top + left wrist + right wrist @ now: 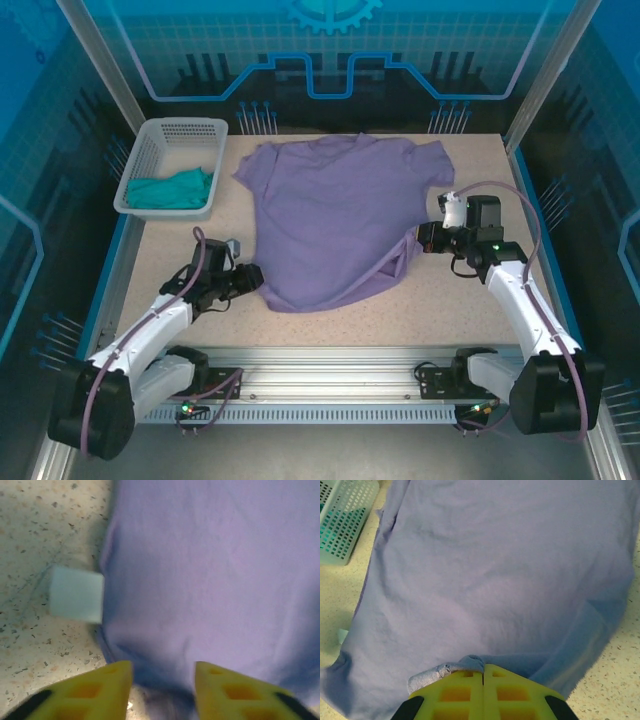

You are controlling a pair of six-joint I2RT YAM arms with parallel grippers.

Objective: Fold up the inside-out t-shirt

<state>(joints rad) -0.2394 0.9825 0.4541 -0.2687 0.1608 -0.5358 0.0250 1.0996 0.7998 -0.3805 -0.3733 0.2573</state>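
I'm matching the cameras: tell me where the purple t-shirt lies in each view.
Top external: t-shirt spread across the middle of the table.
Left wrist: covers centre and right, beyond the open left tool.
Right wrist: covers most of the picture; right tool shut on its near edge.
Shared landmark: the speckled table.

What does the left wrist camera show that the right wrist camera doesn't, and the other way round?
Left wrist: the left gripper, its yellow fingers parted, and a pale square tag plainly beside the lavender t-shirt. Right wrist: the right gripper shut on a fold of that cloth, and a white basket holding a teal garment. Both: the shirt spread on the speckled table.
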